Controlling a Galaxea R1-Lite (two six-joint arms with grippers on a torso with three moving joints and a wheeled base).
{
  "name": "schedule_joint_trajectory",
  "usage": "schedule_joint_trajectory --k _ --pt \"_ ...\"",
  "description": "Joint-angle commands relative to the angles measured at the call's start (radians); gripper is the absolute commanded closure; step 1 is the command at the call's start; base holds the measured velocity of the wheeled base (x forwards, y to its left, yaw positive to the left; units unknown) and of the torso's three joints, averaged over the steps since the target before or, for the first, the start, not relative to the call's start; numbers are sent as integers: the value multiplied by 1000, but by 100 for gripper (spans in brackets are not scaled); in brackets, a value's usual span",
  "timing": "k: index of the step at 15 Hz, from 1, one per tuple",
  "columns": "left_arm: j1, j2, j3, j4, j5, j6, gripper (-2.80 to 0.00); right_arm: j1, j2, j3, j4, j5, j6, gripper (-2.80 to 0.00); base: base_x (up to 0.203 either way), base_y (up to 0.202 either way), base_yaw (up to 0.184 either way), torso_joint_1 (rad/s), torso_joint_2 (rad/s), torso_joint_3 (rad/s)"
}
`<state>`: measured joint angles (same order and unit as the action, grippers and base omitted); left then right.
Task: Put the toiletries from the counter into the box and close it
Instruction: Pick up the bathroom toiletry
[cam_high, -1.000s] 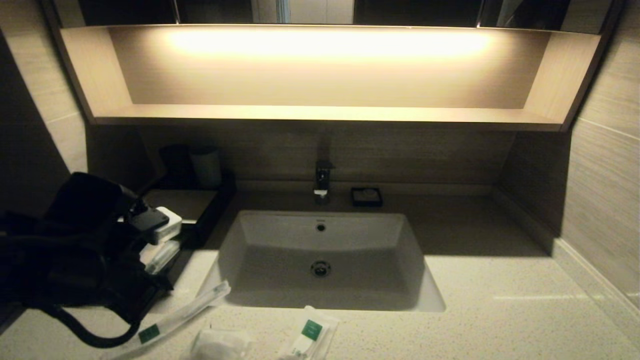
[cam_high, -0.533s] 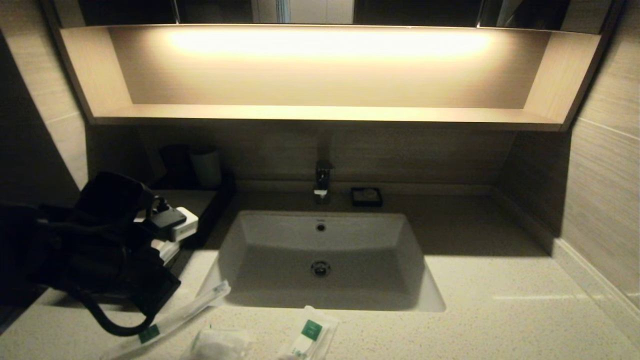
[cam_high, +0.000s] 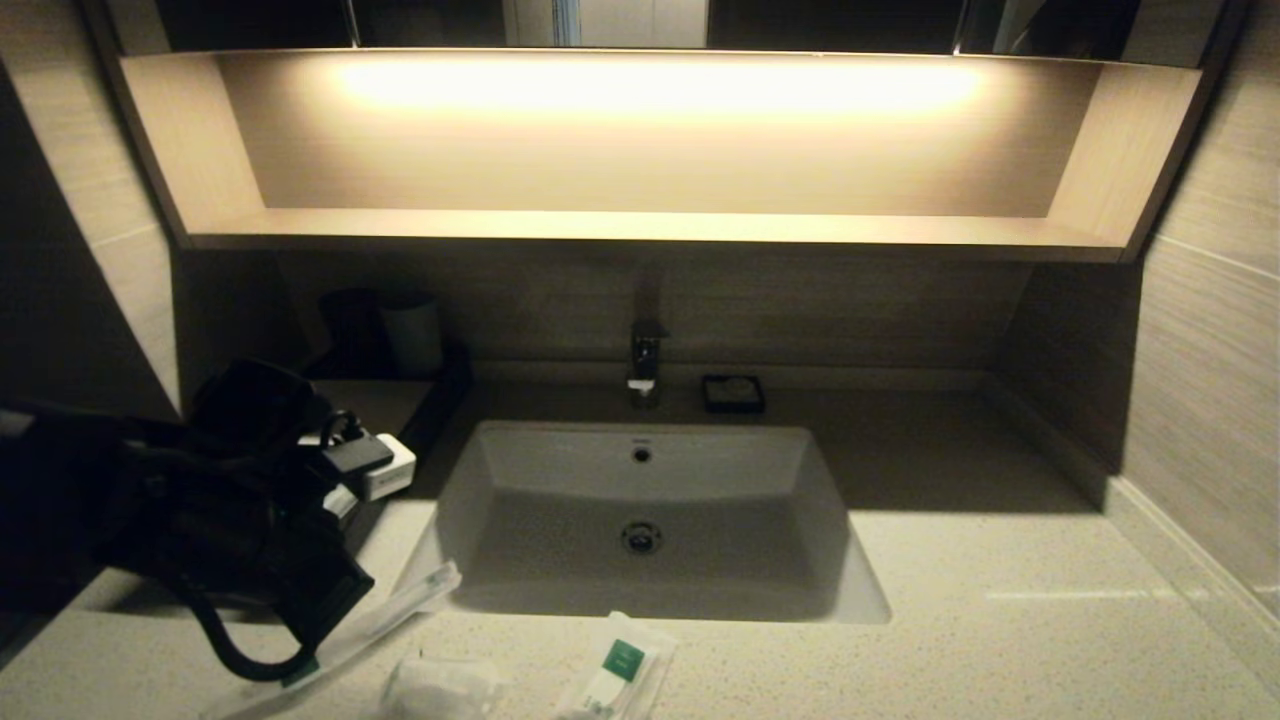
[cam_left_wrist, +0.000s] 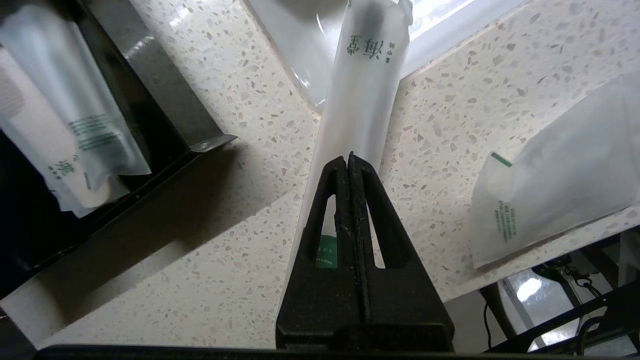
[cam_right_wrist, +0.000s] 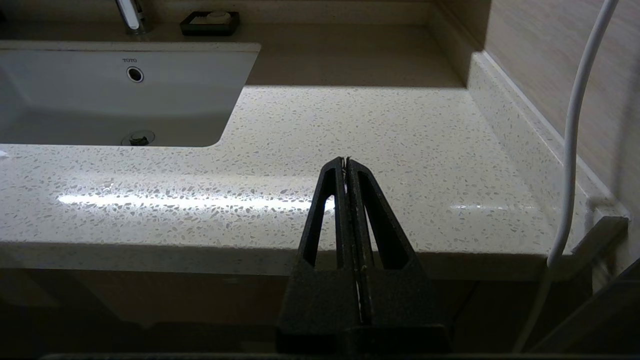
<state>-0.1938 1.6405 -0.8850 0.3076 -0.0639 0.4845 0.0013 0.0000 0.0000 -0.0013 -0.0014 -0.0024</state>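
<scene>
**Open the left hand before reaching for the long packet**

The long thin packet lies flat on the bench, directly under and ahead of the left hand, its far end reaching over the rim of the sink. The green label sits beneath the base of the fingers. The hand's fingers are pressed together with nothing between them, so nothing is held.

A good pick, as I judge it, starts with spreading the fingers wide, then lowering until the tips straddle the packet across its narrow width, near the middle so it does not droop. The film looks slippery and thin; closing squarely across the width should keep it from sliding out.

To one side of the hand the box stands with its drawer tray open, and a packet lies in it. To the other side lies the shorter packet. In the head view the small puffy packet sits near the bench's front edge.

The right hand, pressed together and empty, hangs parked off the bench edge.
</scene>
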Motion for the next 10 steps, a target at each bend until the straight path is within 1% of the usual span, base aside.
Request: schedule_joint_trajectory --k 1,2,4,5,8,10 --pt "3 30 -2 -6 -33 5 0 0 0 2 0 0 -1 0 0 0 0 0 0 0" --pt "14 40 -3 -7 -62 12 0 0 0 2 0 0 -1 0 0 0 0 0 0 0" --pt "34 50 -5 -10 -96 33 0 0 0 2 0 -1 -1 0 0 0 0 0 0 0" --pt "44 50 -5 -10 -102 36 0 0 0 2 0 0 -1 0 0 0 0 0 0 0" --pt "78 53 -5 -10 -109 81 0 0 0 2 0 0 -1 0 0 0 0 0 0 0" --pt "80 59 0 -1 -109 93 0 0 0 2 0 0 -1 0 0 0 0 0 0 0"
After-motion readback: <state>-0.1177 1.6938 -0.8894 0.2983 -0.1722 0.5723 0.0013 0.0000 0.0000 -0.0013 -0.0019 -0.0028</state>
